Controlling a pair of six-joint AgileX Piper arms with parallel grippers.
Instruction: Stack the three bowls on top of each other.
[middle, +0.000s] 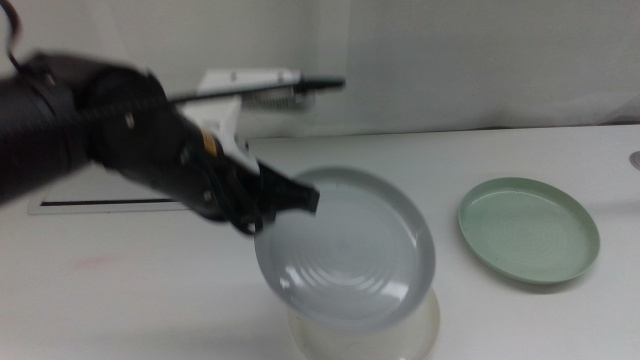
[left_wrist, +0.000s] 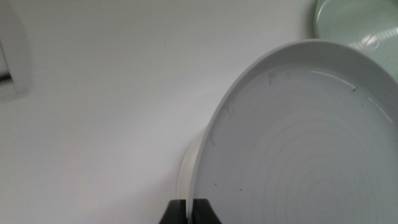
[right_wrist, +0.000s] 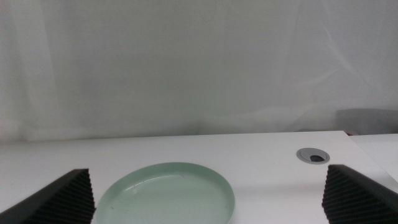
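White table (middle: 120, 300), pale curtain (middle: 450, 50) behind.

L gripper (middle: 285, 200) comes in from left side of middle view, jaws clamped on far-left rim of grey bowl (middle: 345, 250). Bowl is held tilted, gripped edge high, opposite edge low, directly above white bowl (middle: 365, 335). White bowl sits on table at bottom centre of middle view; only its lower rim shows under grey bowl. Contact between the two: cannot tell.

L wrist view: both jaw tips close together at rim of grey bowl (left_wrist: 298, 143), white bowl (left_wrist: 185, 174) seen as thin crescent just beyond it, green bowl (left_wrist: 357, 22) at far corner.

Green bowl (middle: 528, 228) lies flat on table, to the right of the grey/white pair, apart from both.

R gripper (right_wrist: 205, 196): jaws wide apart, nothing between them, facing green bowl (right_wrist: 165, 193), not touching it. Round grommet (right_wrist: 313, 155) in table beyond.

White panel (middle: 90, 200) w/ dark slot lies flat at left, partly hidden by L arm.
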